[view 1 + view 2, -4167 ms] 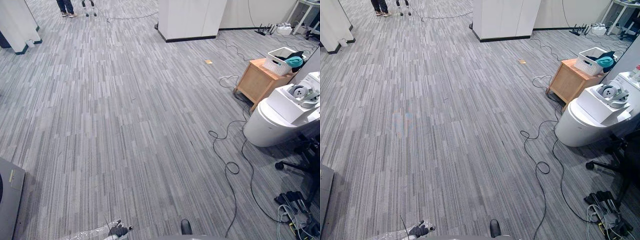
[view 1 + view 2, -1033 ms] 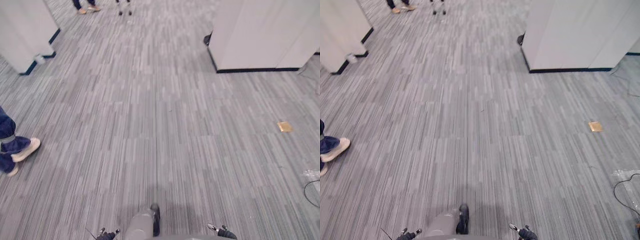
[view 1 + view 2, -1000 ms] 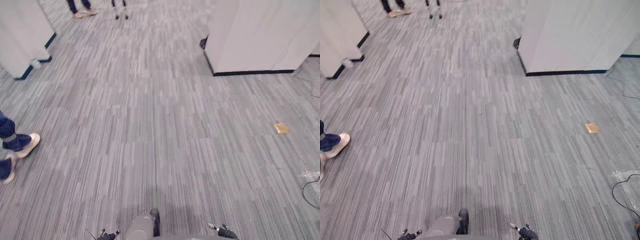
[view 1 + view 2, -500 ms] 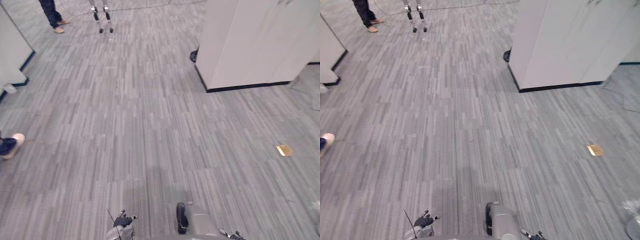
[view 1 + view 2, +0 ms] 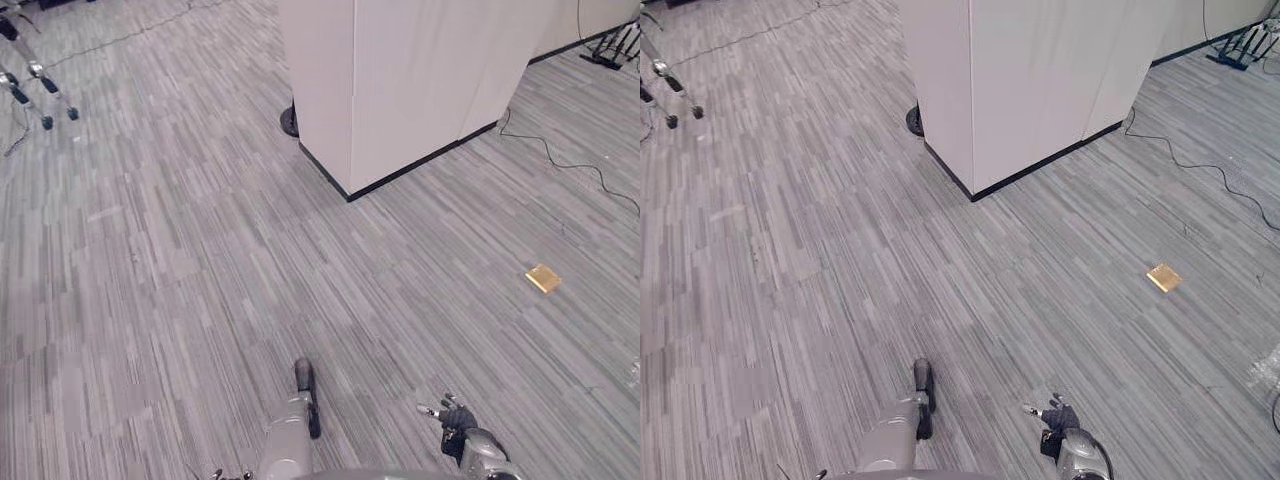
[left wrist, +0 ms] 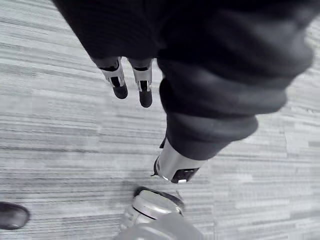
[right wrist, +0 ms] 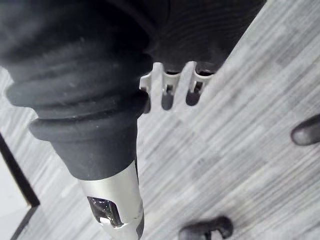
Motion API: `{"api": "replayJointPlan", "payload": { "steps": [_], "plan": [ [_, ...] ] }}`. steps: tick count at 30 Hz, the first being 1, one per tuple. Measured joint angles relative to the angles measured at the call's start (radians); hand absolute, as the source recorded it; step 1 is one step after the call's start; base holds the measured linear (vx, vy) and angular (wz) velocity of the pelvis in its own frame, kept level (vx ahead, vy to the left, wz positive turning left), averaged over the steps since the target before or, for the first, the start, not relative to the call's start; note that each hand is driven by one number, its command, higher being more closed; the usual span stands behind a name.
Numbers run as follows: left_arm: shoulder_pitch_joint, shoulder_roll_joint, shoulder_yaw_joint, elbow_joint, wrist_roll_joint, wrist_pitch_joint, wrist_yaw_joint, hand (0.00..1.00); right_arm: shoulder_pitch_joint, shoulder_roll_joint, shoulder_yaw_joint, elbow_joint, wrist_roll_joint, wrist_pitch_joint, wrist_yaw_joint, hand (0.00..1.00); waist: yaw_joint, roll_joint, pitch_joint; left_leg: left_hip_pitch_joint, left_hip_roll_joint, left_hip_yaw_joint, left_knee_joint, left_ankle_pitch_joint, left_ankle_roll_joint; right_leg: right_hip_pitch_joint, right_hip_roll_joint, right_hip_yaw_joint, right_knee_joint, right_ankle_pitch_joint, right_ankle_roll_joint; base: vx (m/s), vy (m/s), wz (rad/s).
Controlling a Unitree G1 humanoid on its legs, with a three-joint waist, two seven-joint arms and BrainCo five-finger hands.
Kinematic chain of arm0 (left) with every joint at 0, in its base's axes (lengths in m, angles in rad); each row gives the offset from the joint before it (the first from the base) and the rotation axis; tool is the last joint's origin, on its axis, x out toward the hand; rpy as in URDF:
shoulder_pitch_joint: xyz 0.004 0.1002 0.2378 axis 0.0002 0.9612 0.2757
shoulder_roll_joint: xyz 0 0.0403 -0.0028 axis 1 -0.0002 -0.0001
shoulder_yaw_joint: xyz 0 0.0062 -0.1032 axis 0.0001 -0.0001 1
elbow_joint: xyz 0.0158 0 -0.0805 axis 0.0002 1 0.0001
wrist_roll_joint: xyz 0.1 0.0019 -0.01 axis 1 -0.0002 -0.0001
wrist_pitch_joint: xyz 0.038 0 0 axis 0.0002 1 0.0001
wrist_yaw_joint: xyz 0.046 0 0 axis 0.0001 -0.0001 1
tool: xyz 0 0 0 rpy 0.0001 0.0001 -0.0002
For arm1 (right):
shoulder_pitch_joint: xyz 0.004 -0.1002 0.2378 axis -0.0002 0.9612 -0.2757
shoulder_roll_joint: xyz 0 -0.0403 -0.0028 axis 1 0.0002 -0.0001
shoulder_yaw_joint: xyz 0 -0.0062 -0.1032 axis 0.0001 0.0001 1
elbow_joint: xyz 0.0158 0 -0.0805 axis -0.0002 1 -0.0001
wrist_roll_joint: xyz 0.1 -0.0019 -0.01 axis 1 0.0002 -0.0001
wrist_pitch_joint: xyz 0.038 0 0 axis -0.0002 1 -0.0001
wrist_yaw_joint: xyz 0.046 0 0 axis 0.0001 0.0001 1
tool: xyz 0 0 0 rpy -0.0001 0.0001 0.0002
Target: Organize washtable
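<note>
the left hand (image 6: 144, 86) and right hand (image 5: 456, 419) are hanging low over the grey carpet floor (image 5: 180, 250), fingers relaxed and holding nothing, facing a white partition (image 5: 400, 80) and a tan floor plate (image 5: 543, 278).

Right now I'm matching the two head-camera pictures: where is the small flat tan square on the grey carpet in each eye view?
Left eye view: small flat tan square at the right, mid-height, near the edge, on grey carpet.
Right eye view: same square, right of centre, farther from the edge.
Shared landmark: tall white block with black base strip, up and left of the square in both.
</note>
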Motion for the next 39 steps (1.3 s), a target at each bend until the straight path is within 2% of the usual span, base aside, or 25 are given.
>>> {"api": "replayJointPlan", "payload": {
  "steps": [1, 2, 3, 4, 6, 8, 10, 12, 14, 15, 16, 17, 18, 19, 20, 21, 22, 23, 25, 27, 28, 29, 31, 33, 39],
  "plan": [
    [0.001, 0.004, 0.016, -0.019, 0.004, -0.006, -0.001, 0.00, -0.003, 0.022, 0.005, 0.011, -0.019, -0.002, 0.001, 0.00, -0.002, -0.027, -0.006, 0.016, -0.024, 0.013, 0.010, -0.026, 0.049, -0.041, -0.012, 0.016, 0.096, 0.012, 0.049, 0.75, 0.460, -0.71],
    [0.000, 0.012, 0.024, -0.036, 0.024, -0.007, 0.001, 0.00, -0.005, 0.038, 0.003, 0.030, -0.046, -0.003, 0.002, 0.00, -0.006, -0.055, -0.005, 0.059, -0.046, 0.070, 0.021, -0.055, 0.099, -0.075, -0.031, 0.019, 0.204, 0.059, 0.127, 0.58, 0.367, -0.61],
    [0.000, 0.013, 0.024, -0.045, 0.043, -0.008, 0.001, 0.00, -0.005, 0.041, 0.003, 0.038, -0.051, -0.002, 0.001, 0.00, -0.004, -0.060, -0.002, 0.090, -0.057, 0.090, 0.018, -0.074, 0.111, -0.087, -0.035, 0.018, 0.254, 0.096, 0.186, 0.69, 0.397, -0.65],
    [0.000, 0.008, 0.022, -0.063, 0.076, -0.008, 0.000, 0.00, -0.001, 0.040, -0.001, 0.044, -0.056, 0.001, -0.001, 0.00, -0.006, -0.047, 0.006, 0.162, -0.074, 0.086, 0.003, -0.114, 0.122, -0.107, -0.034, 0.000, 0.348, 0.163, 0.302, 0.75, 0.450, -0.69],
    [-0.018, 0.001, 0.001, -0.083, 0.114, -0.008, -0.007, 0.00, 0.009, 0.035, -0.009, 0.045, -0.059, -0.003, -0.001, 0.00, -0.021, -0.009, 0.025, 0.274, -0.092, 0.077, -0.023, -0.191, 0.135, -0.174, -0.038, -0.140, 0.527, 0.127, 0.273, 0.56, 0.377, -0.40],
    [-0.070, 0.009, -0.075, -0.073, 0.128, -0.008, -0.008, 0.00, 0.010, 0.011, -0.005, 0.017, -0.076, -0.005, -0.001, 0.00, -0.056, 0.010, 0.030, 0.396, -0.131, 0.073, -0.075, -0.248, 0.154, -0.303, -0.049, -0.301, 0.629, 0.007, 0.155, 0.38, 0.272, 0.09],
    [-0.107, 0.010, -0.153, -0.067, 0.138, -0.009, -0.018, 0.00, 0.026, -0.009, -0.008, -0.008, -0.082, -0.005, 0.000, 0.00, -0.074, 0.028, 0.034, 0.481, -0.148, 0.071, -0.104, -0.290, 0.159, -0.406, -0.039, -0.395, 0.569, -0.042, 0.100, 0.35, 0.156, 0.16],
    [-0.126, 0.012, -0.188, -0.065, 0.152, -0.009, -0.037, 0.00, 0.036, -0.016, -0.024, -0.016, -0.068, -0.004, 0.002, 0.00, -0.100, 0.035, 0.041, 0.561, -0.153, 0.060, -0.127, -0.331, 0.155, -0.490, -0.001, -0.430, 0.432, -0.033, 0.097, 0.44, 0.095, 0.20],
    [-0.143, 0.014, -0.194, -0.046, 0.176, -0.008, -0.053, 0.00, 0.037, -0.015, -0.046, -0.016, -0.055, -0.008, 0.000, 0.00, -0.127, 0.022, 0.037, 0.637, -0.166, 0.036, -0.149, -0.375, 0.144, -0.537, 0.035, -0.421, 0.192, 0.078, 0.111, 0.58, 0.073, 0.41],
    [-0.151, 0.024, -0.194, -0.034, 0.194, -0.006, -0.053, 0.00, 0.056, -0.005, -0.053, -0.013, -0.057, -0.002, 0.000, 0.00, -0.139, -0.034, 0.026, 0.697, -0.205, 0.012, -0.179, -0.399, 0.105, -0.567, 0.030, -0.396, 0.027, 0.178, 0.139, 0.60, 0.026, 0.60],
    [-0.142, 0.025, -0.193, -0.028, 0.202, -0.001, -0.053, 0.00, 0.061, -0.002, -0.070, -0.016, -0.054, 0.001, 0.000, 0.00, -0.143, -0.042, 0.020, 0.725, -0.205, 0.007, -0.188, -0.416, 0.076, -0.582, 0.042, -0.384, 0.030, 0.186, 0.134, 0.80, 0.016, 0.93],
    [-0.122, 0.026, -0.194, -0.019, 0.217, 0.006, -0.054, 0.00, 0.089, -0.005, -0.087, -0.009, -0.061, 0.012, -0.004, 0.00, -0.147, -0.059, 0.008, 0.725, -0.210, -0.023, -0.064, -0.454, 0.014, -0.589, 0.041, -0.355, 0.117, 0.254, 0.041, 0.60, -0.042, 0.88],
    [-0.117, 0.025, -0.190, -0.020, 0.216, 0.007, -0.053, 0.00, 0.109, -0.006, -0.087, -0.009, -0.065, 0.020, -0.002, 0.00, -0.154, -0.068, -0.001, 0.683, -0.206, -0.037, 0.052, -0.467, -0.011, -0.588, 0.029, -0.354, 0.152, 0.298, 0.030, 0.75, -0.098, 0.99],
    [-0.119, 0.014, -0.168, -0.030, 0.215, 0.009, -0.048, 0.00, 0.120, -0.022, -0.085, -0.006, -0.073, 0.031, -0.001, 0.00, -0.150, -0.052, -0.018, 0.567, -0.173, -0.032, 0.326, -0.437, -0.095, -0.579, 0.029, -0.367, 0.196, 0.269, 0.024, 0.75, -0.114, 0.46],
    [-0.107, -0.004, -0.122, -0.037, 0.214, 0.008, -0.043, 0.00, 0.115, -0.045, -0.072, -0.008, -0.084, 0.031, -0.001, 0.00, -0.126, -0.010, -0.011, 0.445, -0.104, -0.005, 0.593, -0.304, -0.158, -0.529, 0.040, -0.357, 0.157, 0.241, 0.008, 0.75, -0.066, 0.01],
    [-0.103, -0.013, -0.105, -0.035, 0.211, 0.009, -0.034, 0.00, 0.105, -0.055, -0.063, -0.008, -0.088, 0.031, -0.003, 0.00, -0.108, 0.011, 0.000, 0.397, -0.060, 0.006, 0.699, -0.295, -0.157, -0.495, 0.052, -0.350, 0.127, 0.240, 0.003, 0.74, 0.036, -0.50],
    [-0.103, -0.023, -0.073, -0.028, 0.202, 0.013, -0.019, 0.00, 0.067, -0.074, -0.075, -0.001, -0.092, 0.032, -0.010, 0.00, -0.103, 0.046, 0.014, 0.351, 0.003, 0.061, 0.797, -0.327, -0.104, -0.416, 0.060, -0.333, 0.069, 0.240, -0.002, 0.68, 0.081, -0.45],
    [-0.097, -0.033, -0.042, -0.032, 0.170, 0.012, -0.001, 0.00, 0.045, -0.069, -0.089, -0.006, -0.089, 0.027, -0.025, 0.00, -0.104, 0.029, 0.026, 0.331, 0.032, 0.115, 0.766, -0.352, -0.062, -0.341, 0.039, -0.318, 0.025, 0.240, -0.002, 0.77, 0.115, -0.34],
    [-0.097, -0.027, -0.032, -0.047, 0.146, 0.006, -0.001, 0.00, 0.013, -0.044, -0.110, -0.018, -0.070, 0.017, -0.032, 0.00, -0.098, 0.001, 0.032, 0.331, 0.016, 0.156, 0.569, -0.370, -0.032, -0.261, -0.009, -0.297, 0.009, 0.239, -0.002, 0.67, 0.153, -0.22],
    [-0.096, -0.026, -0.035, -0.058, 0.136, 0.002, 0.001, 0.00, -0.009, -0.039, -0.115, -0.039, -0.050, 0.001, -0.038, 0.00, -0.094, -0.011, 0.028, 0.346, -0.034, 0.148, 0.208, -0.346, -0.045, -0.226, -0.044, -0.272, 0.013, 0.230, 0.014, 0.42, 0.154, -0.44],
    [-0.091, -0.037, -0.047, -0.058, 0.135, -0.001, 0.009, 0.00, -0.010, -0.043, -0.105, -0.058, -0.045, -0.019, -0.041, 0.00, -0.087, 0.015, 0.018, 0.370, -0.032, 0.136, -0.066, -0.153, -0.049, -0.226, -0.033, -0.258, 0.025, 0.192, 0.071, 0.44, 0.222, -0.78],
    [-0.086, -0.050, -0.062, -0.048, 0.134, -0.001, 0.014, 0.00, -0.013, -0.046, -0.104, -0.072, -0.045, -0.025, -0.044, 0.00, -0.082, 0.047, 0.000, 0.360, -0.001, 0.142, -0.092, -0.077, 0.001, -0.217, -0.014, -0.237, 0.029, 0.127, 0.098, 0.53, 0.270, -0.76],
    [-0.106, -0.018, -0.081, -0.033, 0.141, 0.002, 0.012, 0.00, -0.003, -0.029, -0.102, -0.068, -0.043, -0.022, -0.045, 0.00, -0.092, 0.005, -0.005, 0.395, -0.052, 0.172, -0.174, -0.076, 0.008, -0.226, -0.055, -0.219, 0.028, 0.099, 0.105, 0.32, 0.211, -0.39],
    [-0.113, 0.009, -0.114, -0.029, 0.149, 0.002, 0.011, 0.00, 0.014, -0.018, -0.104, -0.044, -0.036, -0.020, -0.046, 0.00, -0.112, -0.018, -0.011, 0.413, -0.083, 0.194, -0.229, -0.074, 0.011, -0.239, -0.073, -0.193, 0.027, 0.099, 0.106, 0.24, 0.162, -0.20],
    [-0.124, 0.018, -0.141, -0.023, 0.150, 0.000, 0.011, 0.00, 0.071, 0.009, -0.102, 0.016, -0.037, -0.015, -0.039, 0.00, -0.114, -0.025, -0.012, 0.448, -0.090, 0.196, -0.269, -0.074, 0.011, -0.233, -0.063, -0.194, 0.041, 0.109, 0.099, 0.14, 0.006, -0.03]
  ]
}}
